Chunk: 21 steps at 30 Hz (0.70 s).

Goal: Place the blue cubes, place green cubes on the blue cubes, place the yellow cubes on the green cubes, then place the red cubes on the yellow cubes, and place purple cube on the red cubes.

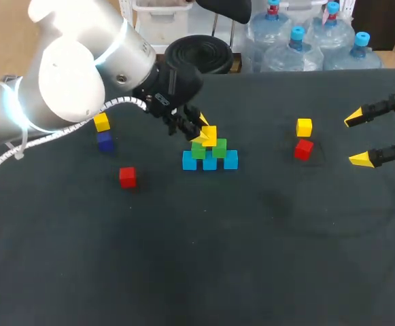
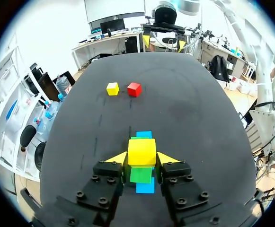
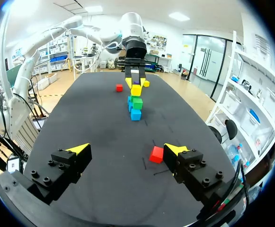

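Three blue cubes point(image 1: 209, 163) stand in a row with two green cubes point(image 1: 219, 147) on top of them. My left gripper point(image 1: 204, 133) is shut on a yellow cube point(image 1: 209, 136) right above the green pair. From the left wrist, that yellow cube point(image 2: 141, 151) fills the gap between the yellow-tipped fingers, with a green cube point(image 2: 141, 175) under it. My right gripper point(image 1: 360, 139) stands open and empty at the right edge, with a red cube point(image 3: 156, 154) just ahead of one of its fingers. A purple cube point(image 1: 105, 141) lies at the left.
Another yellow cube point(image 1: 101, 122) sits just behind the purple one, and a red cube point(image 1: 127, 176) lies in front of it. At the right, a yellow cube point(image 1: 304, 127) and a red cube point(image 1: 303, 149) sit close together. The left arm's cable point(image 1: 0, 166) hangs over the table's left side.
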Motion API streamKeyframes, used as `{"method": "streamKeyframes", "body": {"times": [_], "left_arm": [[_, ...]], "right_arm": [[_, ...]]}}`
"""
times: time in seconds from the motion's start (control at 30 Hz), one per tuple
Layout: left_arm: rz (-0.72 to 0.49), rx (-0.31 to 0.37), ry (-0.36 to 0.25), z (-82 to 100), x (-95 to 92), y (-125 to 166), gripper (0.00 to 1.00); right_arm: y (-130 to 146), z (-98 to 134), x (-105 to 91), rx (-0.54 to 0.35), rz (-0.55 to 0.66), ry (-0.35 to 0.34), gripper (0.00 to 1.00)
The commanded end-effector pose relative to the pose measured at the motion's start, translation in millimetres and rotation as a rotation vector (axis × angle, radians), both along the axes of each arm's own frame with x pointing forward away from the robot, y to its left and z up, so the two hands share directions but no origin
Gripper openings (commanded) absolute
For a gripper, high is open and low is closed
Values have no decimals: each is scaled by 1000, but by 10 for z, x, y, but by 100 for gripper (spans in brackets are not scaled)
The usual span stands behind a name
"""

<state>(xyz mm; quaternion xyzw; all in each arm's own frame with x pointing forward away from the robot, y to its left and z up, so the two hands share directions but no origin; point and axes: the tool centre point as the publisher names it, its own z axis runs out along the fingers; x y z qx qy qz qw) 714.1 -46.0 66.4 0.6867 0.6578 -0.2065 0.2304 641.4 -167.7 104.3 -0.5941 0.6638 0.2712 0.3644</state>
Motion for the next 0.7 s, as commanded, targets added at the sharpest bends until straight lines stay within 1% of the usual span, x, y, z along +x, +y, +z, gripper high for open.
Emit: {"method": "streamKeyframes", "body": {"times": [0.03, 0.7], "left_arm": [[0, 9, 5, -9, 52, -16, 0], [11, 22, 18, -56, 75, 10, 0]], "right_arm": [[3, -6, 5, 1, 0, -1, 100], [3, -6, 5, 1, 0, -1, 100]]}}
